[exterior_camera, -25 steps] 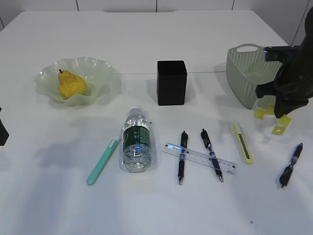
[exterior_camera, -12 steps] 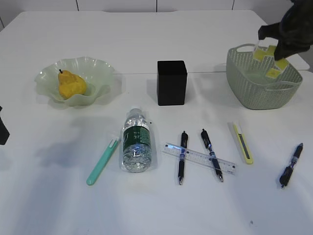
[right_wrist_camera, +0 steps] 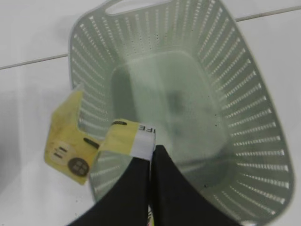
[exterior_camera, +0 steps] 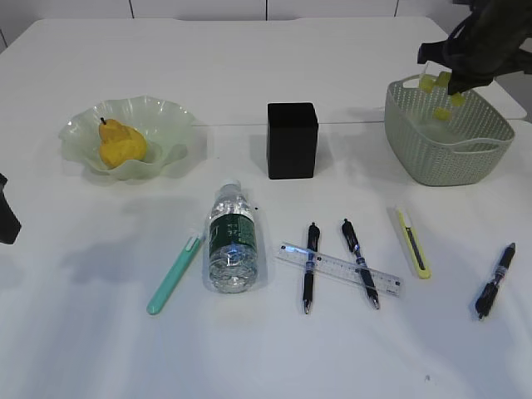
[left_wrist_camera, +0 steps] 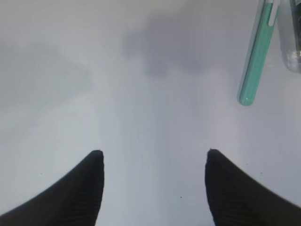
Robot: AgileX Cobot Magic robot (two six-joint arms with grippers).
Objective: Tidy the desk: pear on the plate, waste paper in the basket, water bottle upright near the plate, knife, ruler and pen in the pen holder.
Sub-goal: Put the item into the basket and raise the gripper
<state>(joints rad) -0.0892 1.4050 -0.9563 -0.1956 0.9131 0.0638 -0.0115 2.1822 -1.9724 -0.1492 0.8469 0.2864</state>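
Note:
My right gripper (exterior_camera: 449, 71) hangs over the grey-green basket (exterior_camera: 432, 158), shut on a yellow piece of waste paper (exterior_camera: 430, 82). In the right wrist view the paper (right_wrist_camera: 75, 143) dangles from the shut gripper (right_wrist_camera: 152, 149) above the basket's (right_wrist_camera: 244, 94) left rim. The yellow pear (exterior_camera: 122, 143) rests on the pale green plate (exterior_camera: 170, 112). The water bottle (exterior_camera: 231, 241) lies on its side. A clear ruler (exterior_camera: 337, 268) lies across two pens (exterior_camera: 309, 266). A yellow knife (exterior_camera: 413, 243) lies to their right. My left gripper (left_wrist_camera: 153, 153) is open over bare table.
The black pen holder (exterior_camera: 292, 140) stands at the middle back. A teal pen-shaped item (exterior_camera: 174, 273) lies left of the bottle, also seen in the left wrist view (left_wrist_camera: 256, 56). Another pen (exterior_camera: 495, 281) lies at the front right.
My right gripper has lifted the yellow paper from the table in front of the basket up to above the basket. The left arm has barely moved.

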